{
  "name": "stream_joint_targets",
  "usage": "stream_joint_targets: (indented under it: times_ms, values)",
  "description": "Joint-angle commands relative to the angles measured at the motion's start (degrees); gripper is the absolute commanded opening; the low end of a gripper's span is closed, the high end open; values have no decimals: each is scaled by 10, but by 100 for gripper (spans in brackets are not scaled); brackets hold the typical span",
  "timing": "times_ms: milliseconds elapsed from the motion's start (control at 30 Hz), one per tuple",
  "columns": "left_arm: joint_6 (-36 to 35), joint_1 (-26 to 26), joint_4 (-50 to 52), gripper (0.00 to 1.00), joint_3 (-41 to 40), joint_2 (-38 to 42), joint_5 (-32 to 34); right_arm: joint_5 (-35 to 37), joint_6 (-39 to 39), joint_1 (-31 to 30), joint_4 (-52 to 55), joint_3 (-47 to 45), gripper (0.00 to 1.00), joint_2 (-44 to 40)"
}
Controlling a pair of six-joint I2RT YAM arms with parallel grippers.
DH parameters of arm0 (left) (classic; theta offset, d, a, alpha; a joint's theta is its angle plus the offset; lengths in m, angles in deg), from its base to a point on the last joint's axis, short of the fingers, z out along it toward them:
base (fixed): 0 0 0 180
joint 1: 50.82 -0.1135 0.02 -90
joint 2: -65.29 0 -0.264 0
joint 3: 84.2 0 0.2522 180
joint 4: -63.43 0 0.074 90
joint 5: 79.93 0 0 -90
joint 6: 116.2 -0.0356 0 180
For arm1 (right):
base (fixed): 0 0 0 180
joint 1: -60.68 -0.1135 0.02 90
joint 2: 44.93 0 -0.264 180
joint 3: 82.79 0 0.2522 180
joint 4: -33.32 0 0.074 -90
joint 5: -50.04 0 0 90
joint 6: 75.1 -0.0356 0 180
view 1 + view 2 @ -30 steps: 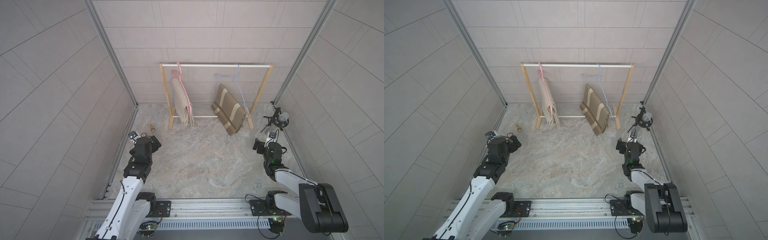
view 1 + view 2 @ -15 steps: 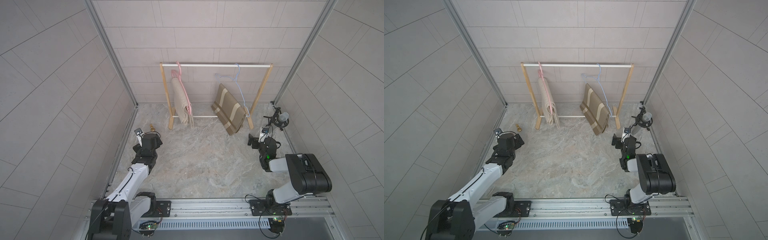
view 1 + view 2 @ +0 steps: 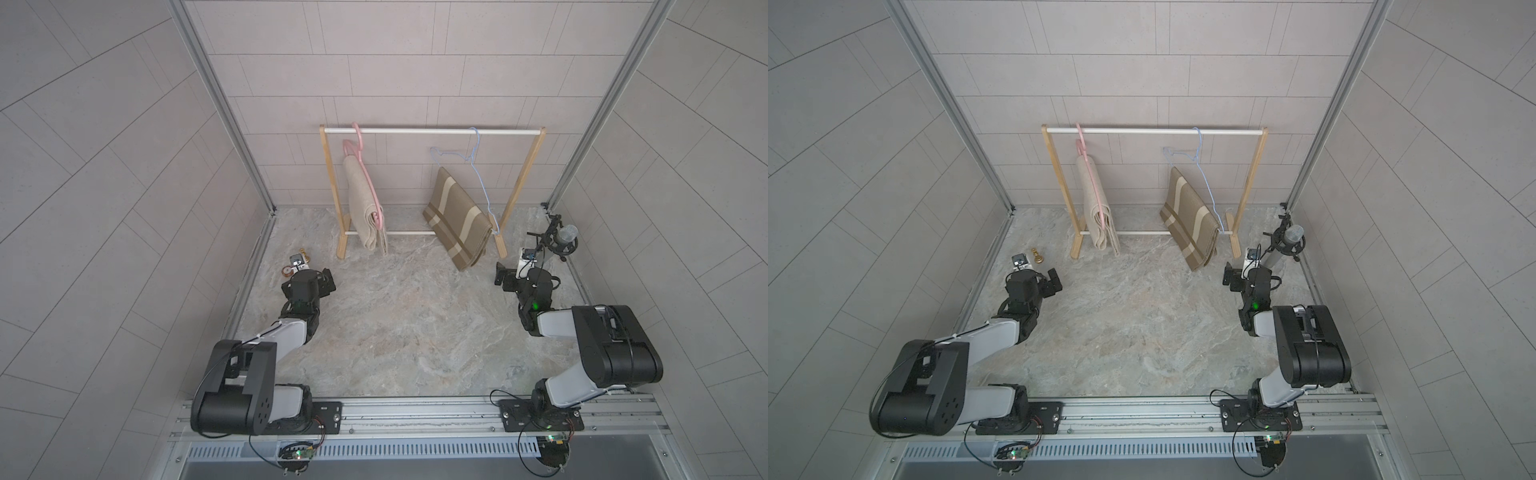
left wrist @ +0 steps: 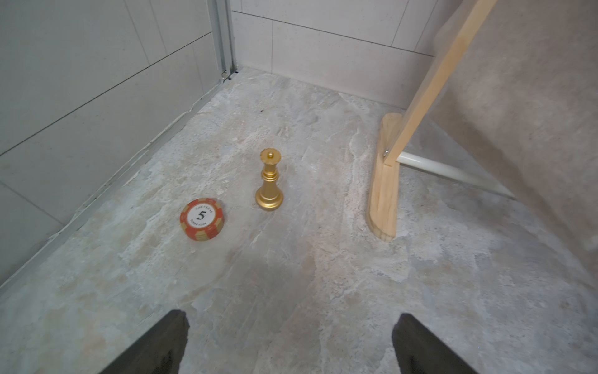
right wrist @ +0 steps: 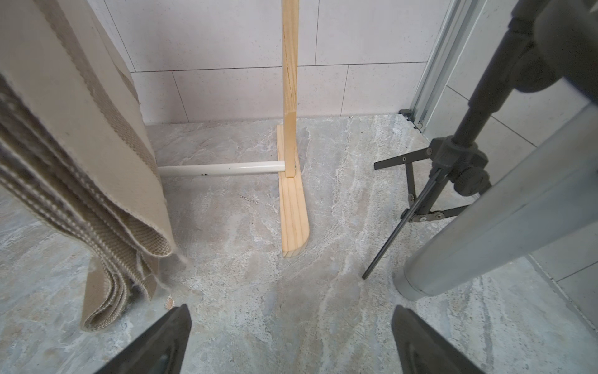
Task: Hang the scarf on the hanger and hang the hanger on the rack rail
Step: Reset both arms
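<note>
A wooden rack (image 3: pixel 432 131) stands at the back. On it a pink hanger (image 3: pixel 372 191) carries a folded beige scarf (image 3: pixel 361 203), and a thin blue hanger (image 3: pixel 478 141) carries a brown striped scarf (image 3: pixel 455 212), both seen in both top views. My left gripper (image 3: pixel 322 282) (image 4: pixel 289 319) is open and empty, low over the floor in front of the rack's left foot (image 4: pixel 385 194). My right gripper (image 3: pixel 505 276) (image 5: pixel 289 312) is open and empty too, just in front of the striped scarf's hanging end (image 5: pixel 81 145) and the rack's right post (image 5: pixel 289 64).
A red poker chip stack (image 4: pixel 202 219) and a gold chess piece (image 4: pixel 269 181) sit on the floor ahead of the left gripper. A microphone on a small tripod (image 3: pixel 559 239) (image 5: pixel 453 162) stands by the right wall, close to the right gripper. Tiled walls enclose three sides.
Both arms have moved, their elbows swinging forward. The grippers stayed open near the floor, drifting slightly toward the rack. Scarves and hangers have not moved.
</note>
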Motion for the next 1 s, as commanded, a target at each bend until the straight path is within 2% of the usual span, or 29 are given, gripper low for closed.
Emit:
stream_joint_targets:
  times_ms: [0,167,300,967]
  values:
    - [-40,-3,-107,100,-12,-44,-58,-1,5,2,7,3,100,-8]
    - [-60,-3,-175,100,-18,-94,-103,-1,5,2,8,3,100,-9]
    - [-60,-3,-95,100,21,-99,-100,-2,6,2,8,3,100,-9]
    - [-61,-1,-101,100,18,-99,-96,-12,14,1,10,4,100,-9]
